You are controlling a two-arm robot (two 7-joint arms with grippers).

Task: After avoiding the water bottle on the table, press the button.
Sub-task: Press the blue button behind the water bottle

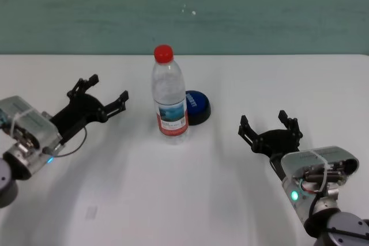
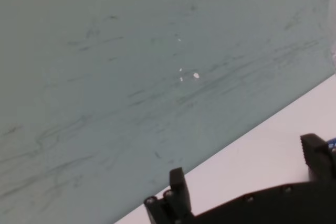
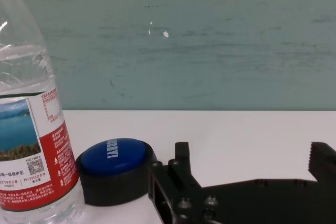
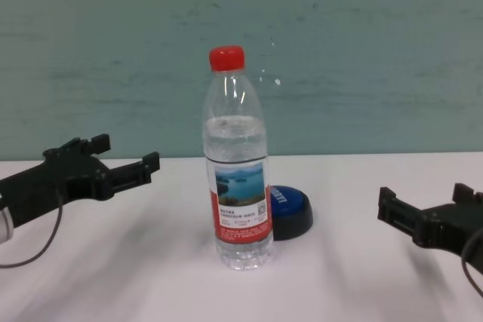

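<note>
One button (image 1: 196, 106) sits just behind-right of one upright water bottle (image 1: 170, 95), well apart from both wide-open, empty grippers: left gripper (image 1: 105, 93), right gripper (image 1: 270, 125).

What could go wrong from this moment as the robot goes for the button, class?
1. The water bottle stands upright right in front of the button, partly hiding it; a straight reach could topple it.
2. The right end effector is open, so a wide finger may clip the bottle beside the button.
3. The left end effector, also open, sits on the bottle's far side; reaching from there means crossing it.
</note>
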